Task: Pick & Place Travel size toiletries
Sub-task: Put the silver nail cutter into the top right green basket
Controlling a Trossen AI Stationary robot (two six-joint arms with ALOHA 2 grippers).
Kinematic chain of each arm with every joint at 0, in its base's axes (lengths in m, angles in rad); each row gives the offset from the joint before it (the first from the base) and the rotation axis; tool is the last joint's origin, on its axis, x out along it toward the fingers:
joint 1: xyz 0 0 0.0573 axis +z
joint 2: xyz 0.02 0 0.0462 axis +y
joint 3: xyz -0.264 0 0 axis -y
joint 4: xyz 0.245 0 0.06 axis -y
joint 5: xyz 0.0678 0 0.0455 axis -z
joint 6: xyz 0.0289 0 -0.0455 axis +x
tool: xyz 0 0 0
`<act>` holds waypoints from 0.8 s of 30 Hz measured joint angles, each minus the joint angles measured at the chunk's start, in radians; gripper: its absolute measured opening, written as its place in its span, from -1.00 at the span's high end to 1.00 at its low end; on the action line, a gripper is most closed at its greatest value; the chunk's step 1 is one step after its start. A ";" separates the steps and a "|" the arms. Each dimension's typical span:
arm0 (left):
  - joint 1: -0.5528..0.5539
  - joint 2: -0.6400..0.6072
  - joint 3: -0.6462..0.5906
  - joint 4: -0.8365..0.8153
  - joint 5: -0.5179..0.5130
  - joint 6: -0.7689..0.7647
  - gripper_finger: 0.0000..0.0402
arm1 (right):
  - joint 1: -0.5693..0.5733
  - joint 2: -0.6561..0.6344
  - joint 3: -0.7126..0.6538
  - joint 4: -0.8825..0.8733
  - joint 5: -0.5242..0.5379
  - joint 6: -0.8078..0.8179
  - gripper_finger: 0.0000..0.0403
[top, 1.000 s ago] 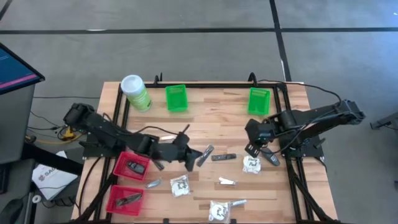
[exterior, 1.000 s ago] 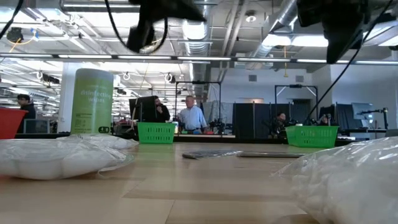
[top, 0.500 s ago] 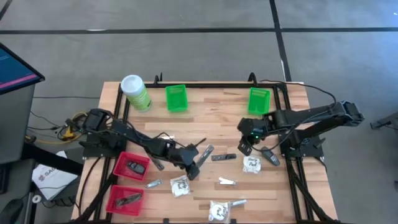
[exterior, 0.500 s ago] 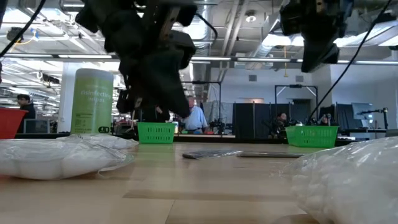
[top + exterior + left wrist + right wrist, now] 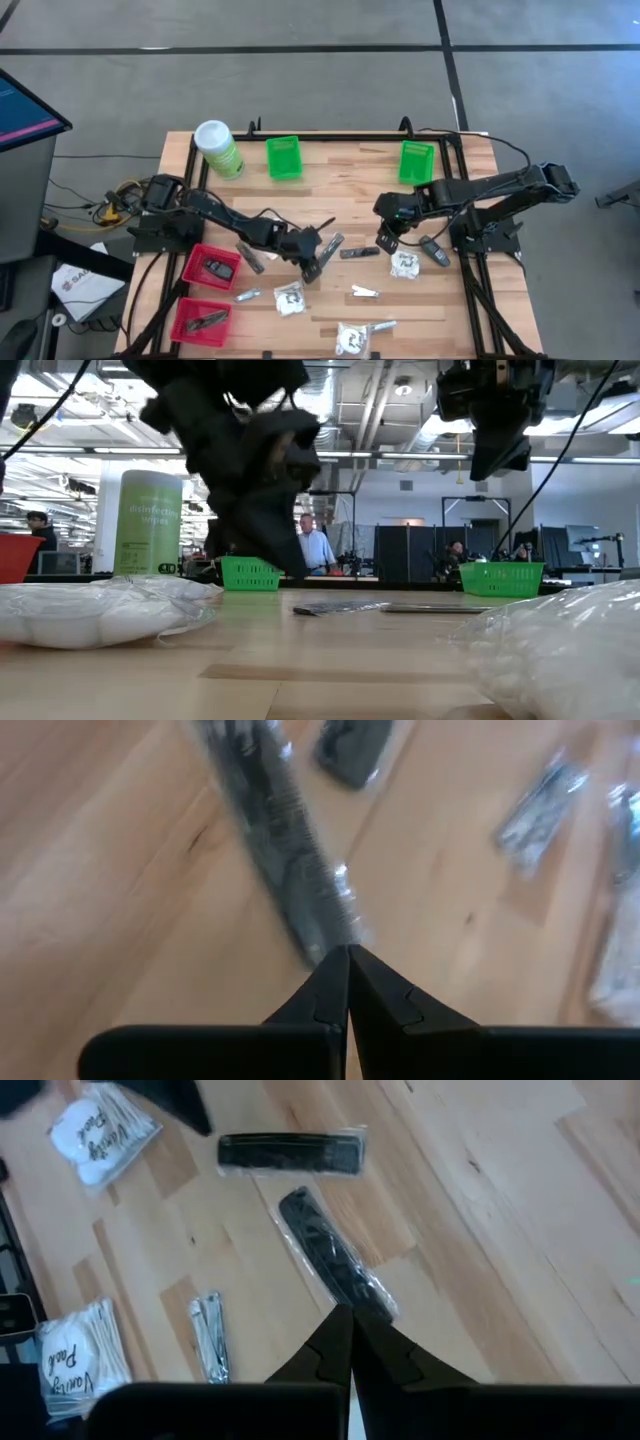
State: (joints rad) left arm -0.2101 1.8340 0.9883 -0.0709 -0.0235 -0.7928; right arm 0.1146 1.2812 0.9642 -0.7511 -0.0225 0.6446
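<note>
Pale wood planks make up the table (image 5: 330, 195), and toiletries lie scattered over its lower half in the high view. Nearest the bottom edge sits a white packet (image 5: 352, 339) with black print; above it are a second white packet (image 5: 290, 298) and a small silvery sachet (image 5: 364, 292).

The left arm stretches low from the centre-left of the frame toward the middle, and the left gripper (image 5: 312, 262) hovers there with its fingers pressed together — holding nothing. In the left wrist view a dark stick in clear wrap (image 5: 275, 840) lies just past the closed tips.

The right arm reaches in from the centre right, its right gripper (image 5: 385, 240) above the wood with fingers likewise closed and empty. In the right wrist view a dark oval piece (image 5: 335, 1268) lies just beyond its tips, a flat dark stick (image 5: 290, 1153) further off.

Two red baskets (image 5: 205, 292) sit at lower left — each holds a dark item. Two green baskets (image 5: 283, 157) and a light-green canister (image 5: 218, 148) stand along the far edge.
</note>
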 joint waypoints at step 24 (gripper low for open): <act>0.030 -0.079 -0.001 -0.230 -0.123 0.089 1.00 | 0.025 0.000 0.000 -0.024 -0.089 -0.086 1.00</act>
State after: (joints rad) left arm -0.1804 1.7550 0.9874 -0.3014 -0.1469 -0.7042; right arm 0.1392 1.2808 0.9646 -0.7751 -0.1112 0.5586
